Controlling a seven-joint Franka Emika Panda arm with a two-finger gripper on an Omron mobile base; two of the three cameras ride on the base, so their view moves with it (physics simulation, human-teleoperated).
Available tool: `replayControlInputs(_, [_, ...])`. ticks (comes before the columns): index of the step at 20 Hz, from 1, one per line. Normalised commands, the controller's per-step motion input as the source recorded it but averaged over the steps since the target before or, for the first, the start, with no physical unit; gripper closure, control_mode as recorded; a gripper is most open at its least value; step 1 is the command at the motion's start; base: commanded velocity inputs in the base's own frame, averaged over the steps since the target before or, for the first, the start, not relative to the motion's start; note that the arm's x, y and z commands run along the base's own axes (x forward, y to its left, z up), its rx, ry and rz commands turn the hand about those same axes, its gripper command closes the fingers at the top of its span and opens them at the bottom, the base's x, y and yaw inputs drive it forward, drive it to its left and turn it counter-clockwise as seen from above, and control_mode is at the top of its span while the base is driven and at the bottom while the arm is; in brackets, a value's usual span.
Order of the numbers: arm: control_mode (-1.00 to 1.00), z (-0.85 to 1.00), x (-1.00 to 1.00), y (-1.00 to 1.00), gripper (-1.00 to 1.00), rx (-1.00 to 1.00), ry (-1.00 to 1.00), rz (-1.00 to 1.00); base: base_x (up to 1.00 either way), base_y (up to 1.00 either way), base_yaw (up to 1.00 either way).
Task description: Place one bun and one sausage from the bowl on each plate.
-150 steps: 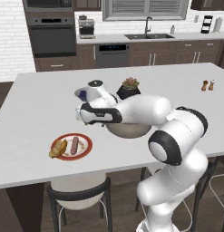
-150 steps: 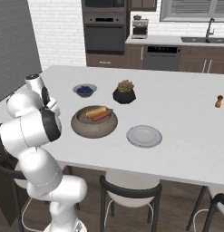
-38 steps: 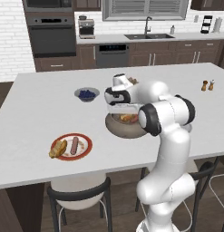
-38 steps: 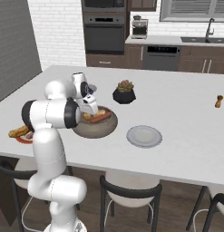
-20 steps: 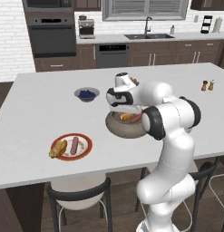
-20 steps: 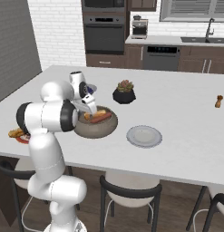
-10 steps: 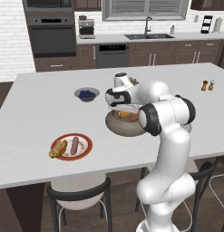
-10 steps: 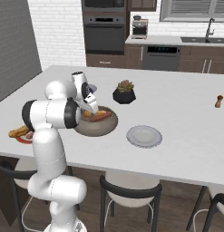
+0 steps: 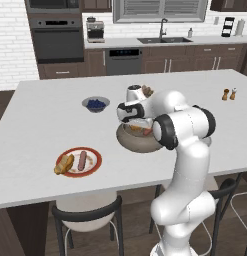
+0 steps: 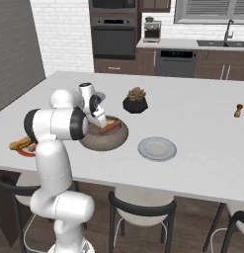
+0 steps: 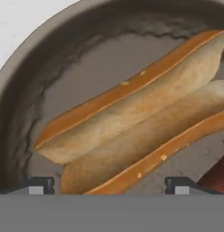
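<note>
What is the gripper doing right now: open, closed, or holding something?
Gripper: open, holding nothing, its fingertips either side of the bun in the bowl.

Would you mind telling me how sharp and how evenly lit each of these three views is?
Left base view: soft, even light, mild blur, faint shadow under the bowl. Right base view: similar, the grey plate pale but readable. Hand view: very close, the bun soft-edged, the bowl's inner wall dark in shade, the gripper tips blocky.
</note>
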Motion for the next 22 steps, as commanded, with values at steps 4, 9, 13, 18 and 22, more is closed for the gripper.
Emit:
replayControlInputs(4, [-1.0, -0.2, -0.2, 0.0, 1.0, 0.03, -0.06, -0.02, 0.0, 0.0, 0.0])
replayControlInputs(9, [-1.0, 0.0, -0.01, 0.0, 1.0, 0.0, 0.0, -0.01, 0.0, 0.0, 0.0])
replayControlInputs(13, [-1.0, 0.1, 0.0, 0.0, 1.0, 0.0, 0.0, -0.01, 0.0, 0.0, 0.0])
replayControlInputs(18, [-1.0, 0.64, 0.0, 0.05, 1.0, -0.17, 0.0, -0.01, 0.0, 0.0, 0.0])
replayControlInputs(22, [-1.0, 0.88, -0.03, -0.19, 1.0, -0.2, 0.0, -0.01, 0.0, 0.0, 0.0])
